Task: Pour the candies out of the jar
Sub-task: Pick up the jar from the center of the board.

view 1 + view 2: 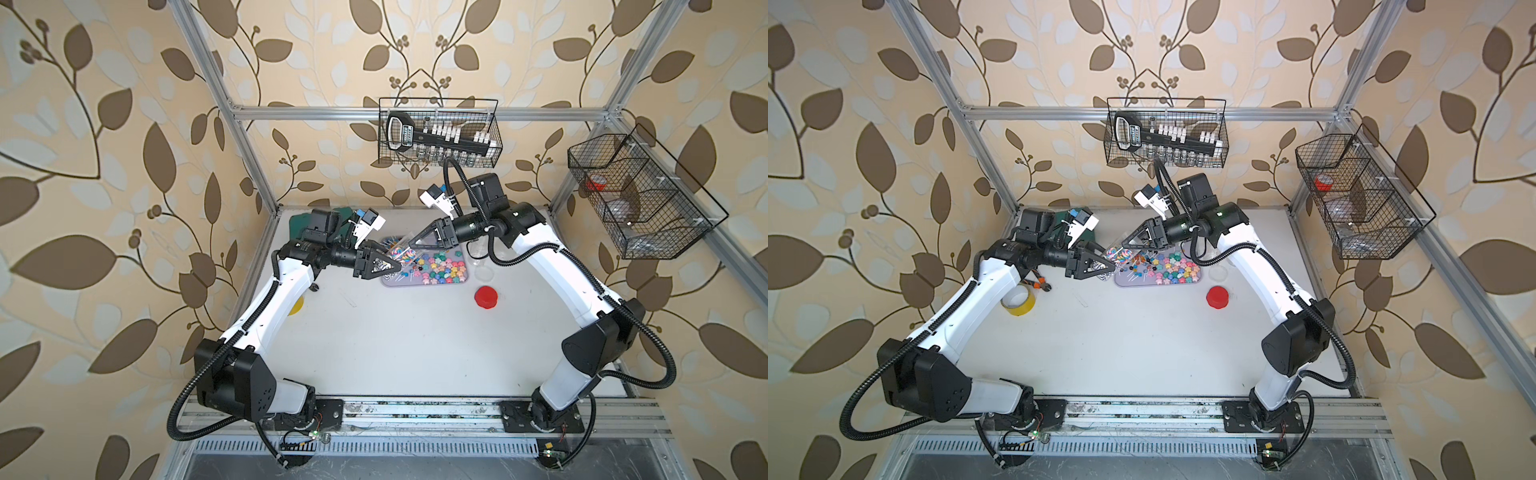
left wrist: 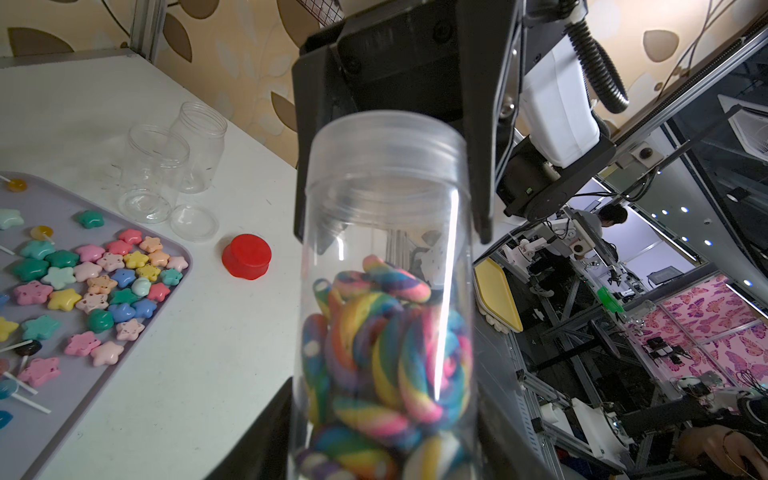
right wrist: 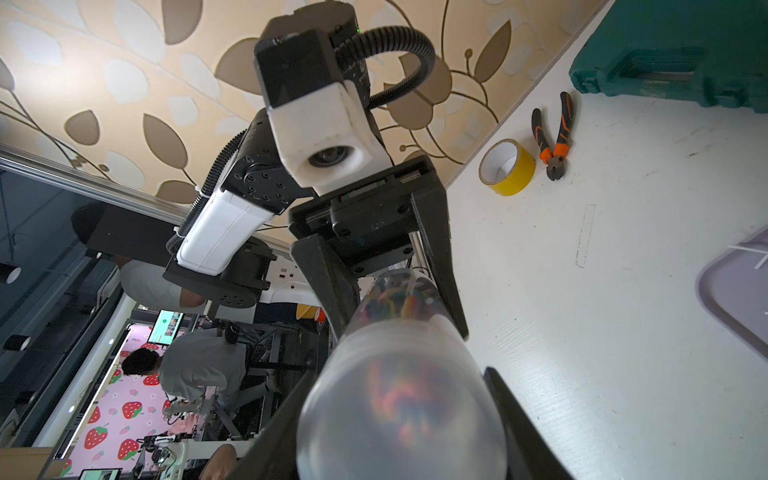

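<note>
Clear jar (image 2: 386,257) at centre frame in the left wrist view. Rainbow-swirled candies (image 2: 382,365) are packed at its lower end, and the translucent lid (image 2: 388,137) is still on the upper end. In both top views it hangs near the centre, over the left end of the lilac tray (image 1: 428,286), long axis running lower left to upper right.

At the candy end, the left gripper (image 1: 395,266) has its jaws closing on the body. At the capped end, the right gripper (image 1: 409,242) has its fingers (image 2: 478,187) flat against both sides of the lid, closed on it. Both arms are equally near. Judgement: the lid must come off before any pour.
</note>
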Tool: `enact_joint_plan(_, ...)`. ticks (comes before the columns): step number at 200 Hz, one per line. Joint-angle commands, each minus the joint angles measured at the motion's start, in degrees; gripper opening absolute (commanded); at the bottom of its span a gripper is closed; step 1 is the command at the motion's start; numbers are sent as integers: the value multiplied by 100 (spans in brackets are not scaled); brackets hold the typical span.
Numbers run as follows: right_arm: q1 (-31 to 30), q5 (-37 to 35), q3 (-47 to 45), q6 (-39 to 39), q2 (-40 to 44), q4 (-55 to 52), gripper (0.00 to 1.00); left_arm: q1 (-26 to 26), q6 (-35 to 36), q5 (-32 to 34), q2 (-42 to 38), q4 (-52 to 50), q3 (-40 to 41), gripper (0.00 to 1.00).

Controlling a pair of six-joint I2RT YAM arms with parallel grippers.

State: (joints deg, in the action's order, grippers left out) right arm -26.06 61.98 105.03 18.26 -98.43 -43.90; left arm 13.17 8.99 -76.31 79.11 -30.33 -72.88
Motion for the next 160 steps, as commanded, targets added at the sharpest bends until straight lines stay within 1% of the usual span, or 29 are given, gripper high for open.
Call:
enact_joint_plan(1,57,-1,26,-28,52,145,30,37,47,-195,-235,-3,-51,51)
enact_joint_plan(24,71,-1,21,-26,61,145,32,32,93,-187,-243,-48,-53,49)
enact_joint_plan(51,81,3,8,-27,48,145,43,37,157,-182,-230,-151,-121,47)
enact_joint_plan(68,88,8,2,-27,54,145,46,34,247,-182,-233,-266,-192,46)
enact_joint_plan(87,101,-1,20,-8,52,145,57,34,509,-191,-229,-546,-308,45)
enact_joint_plan(104,127,6,21,4,61,147,64,31,703,-183,-230,-762,-389,45)
enact_joint_plan(126,173,19,30,29,78,145,74,36,789,-160,-254,-875,-413,45)
enact_joint_plan(138,212,16,42,47,100,145,76,37,803,-103,-259,-909,-420,45)
enact_joint_plan(160,342,90,56,67,128,145,76,36,887,-3,-278,-1007,-444,45)
